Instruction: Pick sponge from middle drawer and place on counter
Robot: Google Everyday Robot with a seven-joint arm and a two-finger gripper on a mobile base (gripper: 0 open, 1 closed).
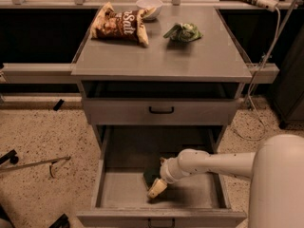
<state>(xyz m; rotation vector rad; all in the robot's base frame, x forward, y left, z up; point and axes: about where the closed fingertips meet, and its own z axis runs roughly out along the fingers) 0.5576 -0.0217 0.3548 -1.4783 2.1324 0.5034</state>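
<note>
The middle drawer point(107, 175) is pulled open below the cabinet, with a flat grey floor and tall side walls. The sponge point(150, 176), its dark green face showing, lies on the drawer floor near the middle. My gripper point(156, 188) reaches into the drawer from the right on a pale arm and sits right at the sponge's front edge, partly covering it. The counter point(161, 56) is the grey top of the cabinet.
On the counter lie a chip bag point(119, 23), a white bowl point(148, 6) and a wrinkly light-green packet point(183, 32). A shallower shut drawer with a black handle point(161, 110) is above the open one. A white cable point(266, 56) hangs at the right.
</note>
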